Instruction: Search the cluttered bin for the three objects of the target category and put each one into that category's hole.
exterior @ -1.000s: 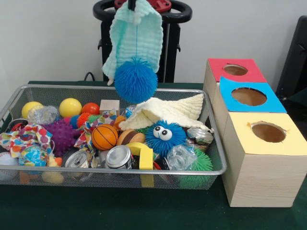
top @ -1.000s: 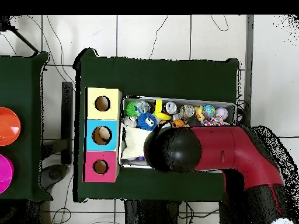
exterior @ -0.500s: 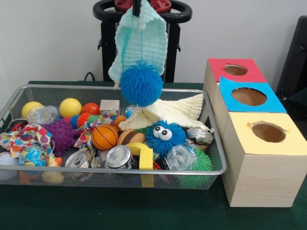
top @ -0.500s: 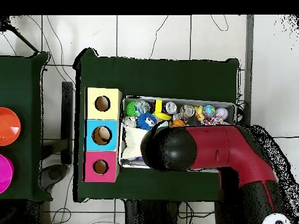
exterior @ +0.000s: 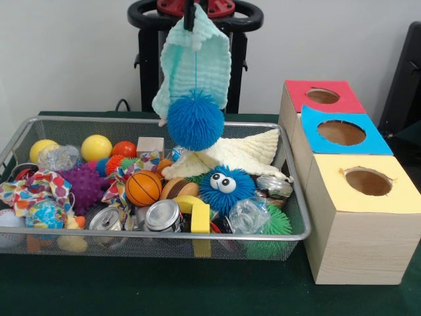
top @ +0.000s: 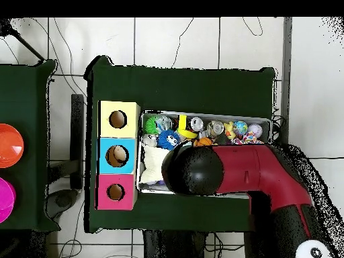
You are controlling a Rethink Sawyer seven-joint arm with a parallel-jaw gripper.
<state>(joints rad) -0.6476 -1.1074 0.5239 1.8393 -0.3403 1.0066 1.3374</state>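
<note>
Gripper (exterior: pixel 190 9) clamps the mint cloth (exterior: pixel 195 56) by its top fold; soft, light, limp, it snags the blue puffer ball (exterior: pixel 195 121).

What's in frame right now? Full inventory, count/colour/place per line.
Wire bin: 1, silver mesh, on the green table, left of the boxes.
Hole boxes: 3 in a row, tops red, blue, yellow, right of the bin.
Mint cloth: 1, hanging above the bin.
Blue spiky ball: 1, dangling with the mint cloth.
Cream cloth: 1, back right of the bin.
Googly-eyed blue fuzzy ball: 1, centre right.
Basketball: 1, orange, centre.
Purple spiky ball: 1, left.
Yellow balls: 2, back left.
Cans: 2, silver, front.
Gripper: top edge, carrying the mint cloth; arm red, over the bin.
</note>
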